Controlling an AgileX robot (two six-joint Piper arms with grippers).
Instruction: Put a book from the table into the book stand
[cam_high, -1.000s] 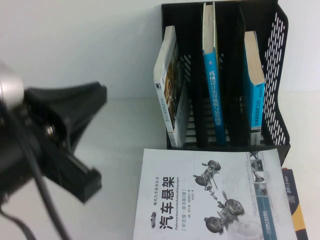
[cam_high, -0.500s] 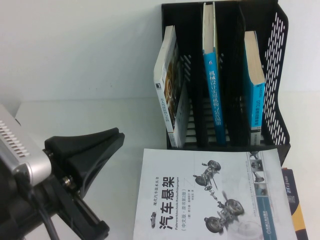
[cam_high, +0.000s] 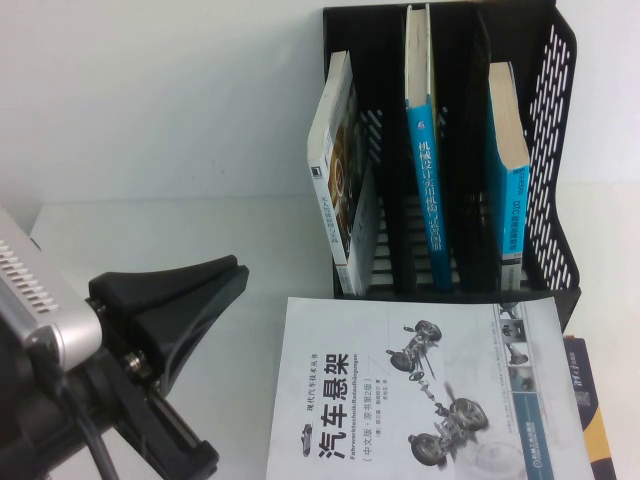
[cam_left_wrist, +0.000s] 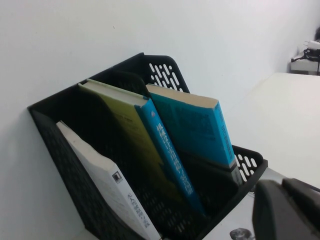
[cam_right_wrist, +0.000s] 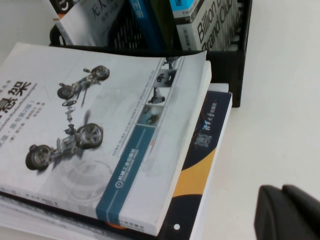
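Observation:
The book (cam_high: 507, 150), cyan and grey, stands upright in the right slot of the black book stand (cam_high: 555, 120) at the back of the white table (cam_high: 270, 230). The left wrist view shows the book (cam_left_wrist: 192, 122) inside the stand (cam_left_wrist: 60, 145). Its grey "Billion Dollar" half (cam_right_wrist: 210, 22) shows in the right wrist view. My left gripper (cam_high: 235, 272) hovers shut and empty at the near left, well short of the stand. Its tips (cam_left_wrist: 285, 210) show in its own view. My right gripper (cam_right_wrist: 282, 192) is shut over bare table, right of the book pile, holding nothing.
A white book with a car-suspension drawing (cam_high: 420, 390) lies flat in front of the stand, on top of a dark book with an orange patch (cam_high: 590, 410). A white-spined book (cam_high: 335, 170) leans in the left slot. A tall blue-spined book (cam_high: 425, 160) stands in the middle slot.
My left gripper dropped lower and swung slightly right in the high view a second ago, then held still. The books and the stand have not moved.

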